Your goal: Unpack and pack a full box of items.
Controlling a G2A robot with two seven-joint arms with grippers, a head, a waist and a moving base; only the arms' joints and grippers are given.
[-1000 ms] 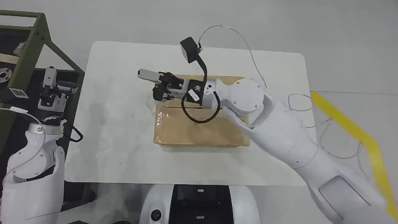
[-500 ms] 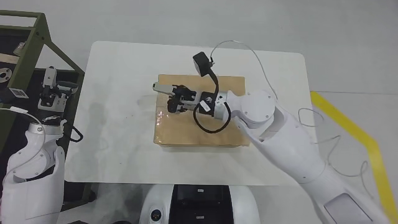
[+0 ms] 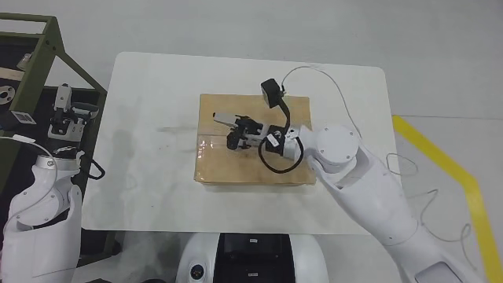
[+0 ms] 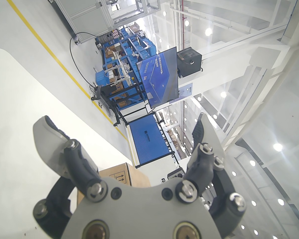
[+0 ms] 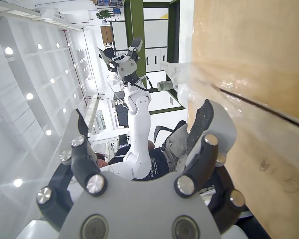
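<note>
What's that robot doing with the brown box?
The right gripper hovers over a shut cardboard box on the white table, by its taped seam, fingers open and empty. The left gripper is off beside the table, open too. Nothing is unpacked yet.

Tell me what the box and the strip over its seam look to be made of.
Box: brown cardboard with a matte finish, going by the flat tan face and the flap seam across its top. Tape: clear glossy plastic film, probably packing tape. It glints and wrinkles over the seam, and its loose end is crumpled.
</note>
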